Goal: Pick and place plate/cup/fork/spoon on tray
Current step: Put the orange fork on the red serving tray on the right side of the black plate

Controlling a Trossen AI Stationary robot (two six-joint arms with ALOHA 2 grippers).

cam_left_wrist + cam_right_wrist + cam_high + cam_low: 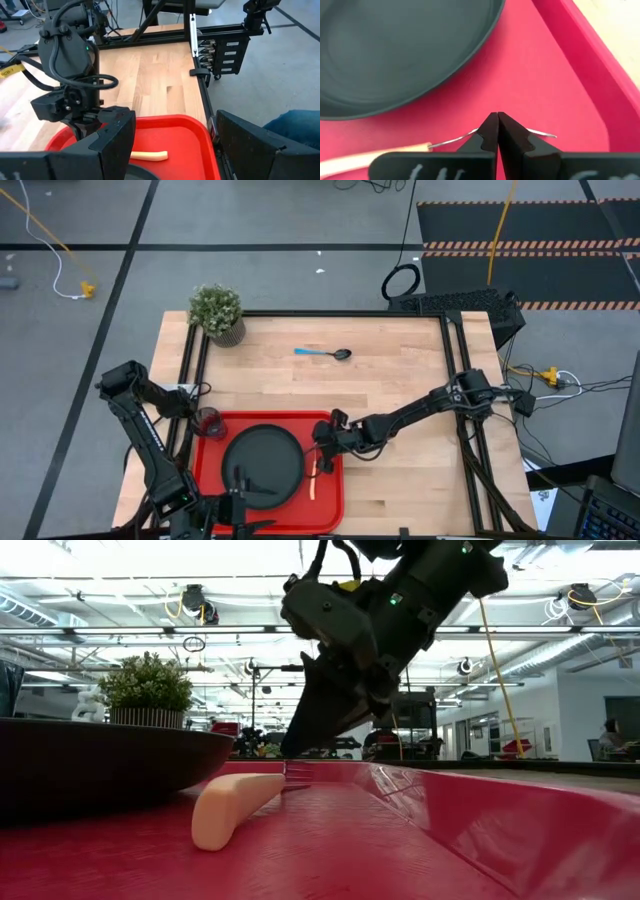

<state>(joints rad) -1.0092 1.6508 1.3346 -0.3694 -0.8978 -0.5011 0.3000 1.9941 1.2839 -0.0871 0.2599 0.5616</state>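
The red tray (330, 510) lies at the table's near left. On it rest the black plate (265, 455), the dark cup (210, 421) in its far left corner, and the orange-handled fork (313, 480) along its right side. My right gripper (325, 442) is shut over the fork's metal end, low over the tray's far right part. My left gripper (175, 165) is open and empty above the plate's near side. The blue-handled spoon (325, 354) lies on the bare table, far from both grippers. My right gripper has its shut fingertips (492, 131) on the fork's thin metal neck (457, 140), between the handle and the tines. The fingers slant down from the table's right side and lie across the fork. The orange handle (230, 808) lies flat on the tray floor.
A potted green plant (217, 312) stands at the table's far left corner. Black frame rails run along the table's left, right and far edges. Bare wood lies between the tray and the spoon and to the tray's right.
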